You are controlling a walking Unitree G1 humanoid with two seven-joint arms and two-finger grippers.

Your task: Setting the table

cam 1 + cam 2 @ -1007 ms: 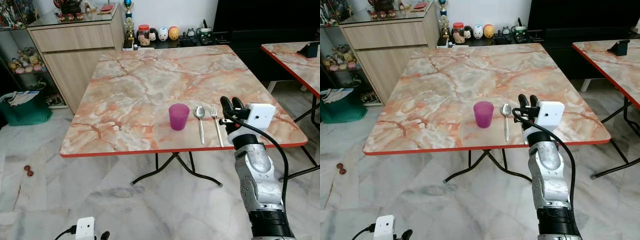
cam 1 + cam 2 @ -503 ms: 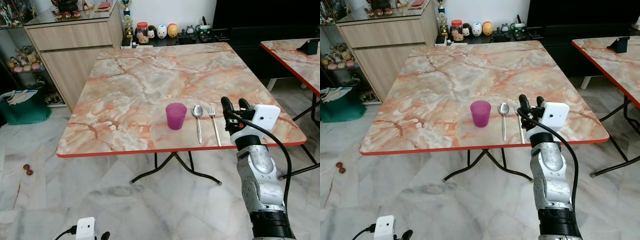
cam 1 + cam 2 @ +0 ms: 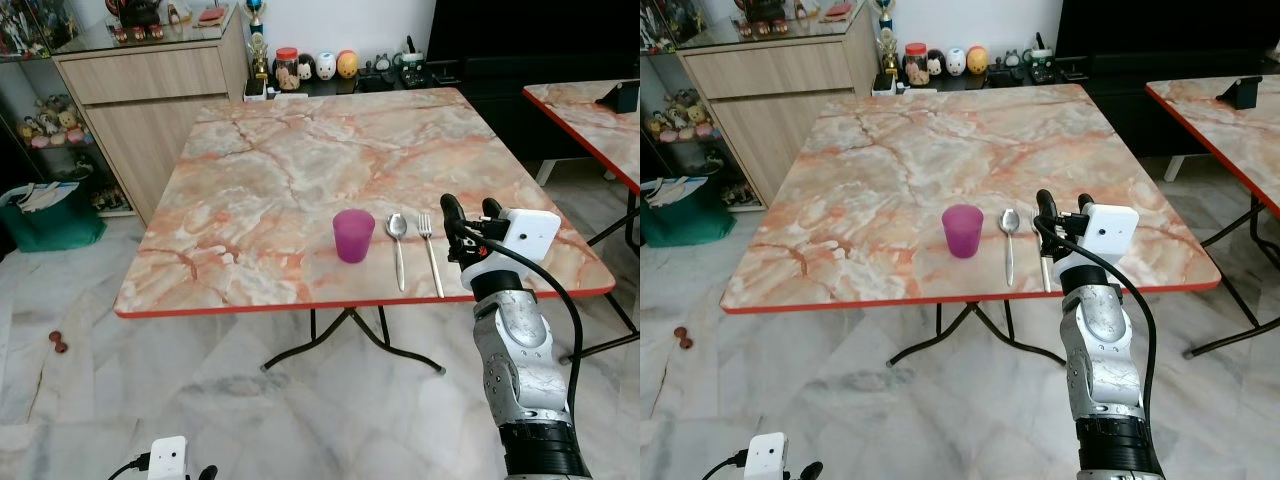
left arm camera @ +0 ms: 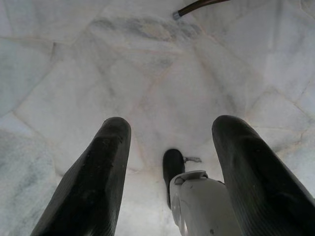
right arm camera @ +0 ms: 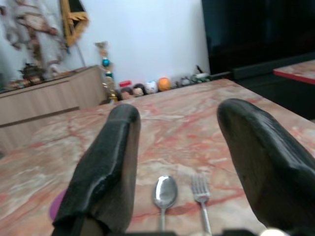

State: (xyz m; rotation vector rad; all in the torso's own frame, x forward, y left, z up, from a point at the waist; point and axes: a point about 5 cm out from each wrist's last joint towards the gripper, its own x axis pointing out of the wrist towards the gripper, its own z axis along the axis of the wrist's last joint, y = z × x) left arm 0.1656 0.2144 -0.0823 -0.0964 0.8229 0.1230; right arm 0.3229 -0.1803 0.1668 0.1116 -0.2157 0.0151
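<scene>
Cutlery and cup sit in a short row near the front red edge of the marbled pink-and-cream tabletop [image 3: 300, 150], a little right of centre in the head views: a translucent purple plastic cup [image 3: 353, 235], then a slim silver spoon [image 3: 398, 244] just beside it, then a silver fork [image 3: 432, 253], the two handles pointing toward the edge and roughly parallel. All three look clean and undisturbed, the cup upright.

At the lower right of the frame the right claw [image 3: 465, 214] hangs just beside the fork, raised off the surface, its two black fingers spread apart and holding nothing. At the bottom left the left claw [image 4: 172, 162] hangs idle over the pale marble floor [image 4: 147, 73], also spread and empty.

My worry is how near that right arm is to the fork. A careless sideways sweep could knock the fork askew or off the edge, and a wider swing might nudge the spoon into the light cup and tip it.
</scene>
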